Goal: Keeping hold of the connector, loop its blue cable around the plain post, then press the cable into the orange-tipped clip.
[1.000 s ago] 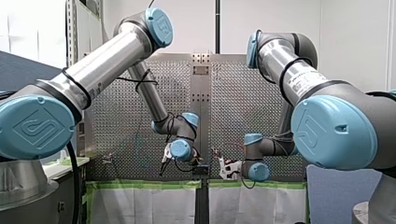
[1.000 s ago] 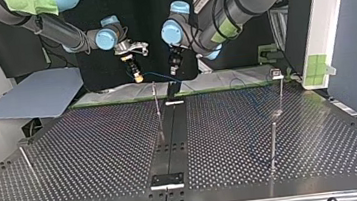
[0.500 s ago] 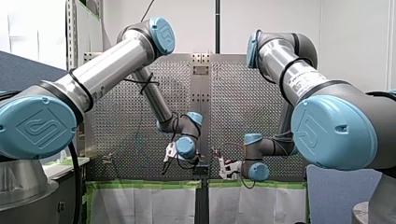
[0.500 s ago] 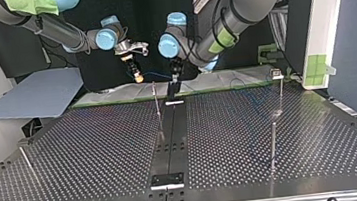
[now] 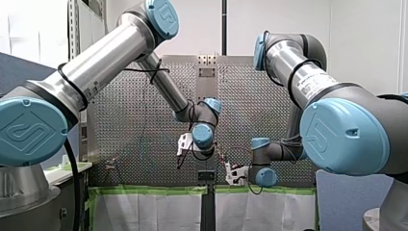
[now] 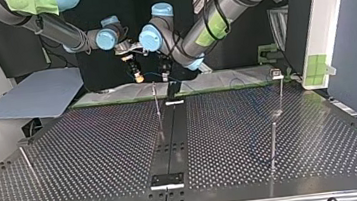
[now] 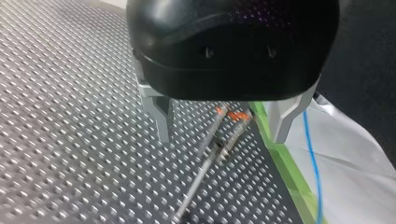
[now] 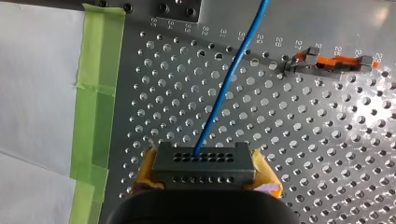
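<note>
- Firmly, the right gripper (image 8: 205,176) pinches the connector (image 8: 204,161) between its yellow pads (image 8: 145,167), over the perforated table (image 8: 327,140) and near the green tape (image 8: 95,93) along its edge.
- The blue cable (image 8: 229,84) leaves the connector's face and runs ahead of the gripper, passing beside the orange-tipped clip (image 8: 334,62) but apart from it.
- The left gripper (image 7: 222,139) hangs with its metal fingers (image 7: 161,116) spread wide. The clip's orange tips show ahead of the gap, and the cable runs just outside one finger, over a white sheet (image 7: 345,158).
- In the top view, both grippers sit close together at the table's far edge, just behind a thin upright post (image 6: 156,100).
</note>
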`<state>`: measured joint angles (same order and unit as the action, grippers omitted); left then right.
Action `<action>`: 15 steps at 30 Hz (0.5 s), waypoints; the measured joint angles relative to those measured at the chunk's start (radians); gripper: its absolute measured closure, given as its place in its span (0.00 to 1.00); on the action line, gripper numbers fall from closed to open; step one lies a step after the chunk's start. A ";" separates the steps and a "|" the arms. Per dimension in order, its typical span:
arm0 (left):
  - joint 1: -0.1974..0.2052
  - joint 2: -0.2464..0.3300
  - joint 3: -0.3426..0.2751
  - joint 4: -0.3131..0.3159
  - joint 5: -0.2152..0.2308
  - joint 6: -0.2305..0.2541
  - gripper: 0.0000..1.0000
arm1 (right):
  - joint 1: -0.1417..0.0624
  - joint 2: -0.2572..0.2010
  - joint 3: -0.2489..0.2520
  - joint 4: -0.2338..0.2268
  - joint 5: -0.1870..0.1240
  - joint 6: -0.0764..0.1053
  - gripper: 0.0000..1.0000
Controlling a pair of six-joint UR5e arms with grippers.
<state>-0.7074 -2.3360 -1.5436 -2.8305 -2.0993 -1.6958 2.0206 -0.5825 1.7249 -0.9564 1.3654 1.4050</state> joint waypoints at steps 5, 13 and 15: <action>-0.004 0.047 0.032 -0.046 -0.047 0.004 0.01 | 0.001 0.000 -0.001 0.000 0.000 0.001 1.00; 0.051 0.091 0.102 -0.118 -0.116 0.069 0.01 | 0.002 0.000 -0.001 0.003 0.000 0.001 1.00; 0.066 0.088 0.117 -0.133 -0.120 0.084 0.01 | 0.003 0.000 -0.001 0.004 0.000 0.001 1.00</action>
<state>-0.6411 -2.2476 -1.4269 -2.9636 -2.2193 -1.6116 2.0235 -0.5825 1.7236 -0.9529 1.3654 1.4055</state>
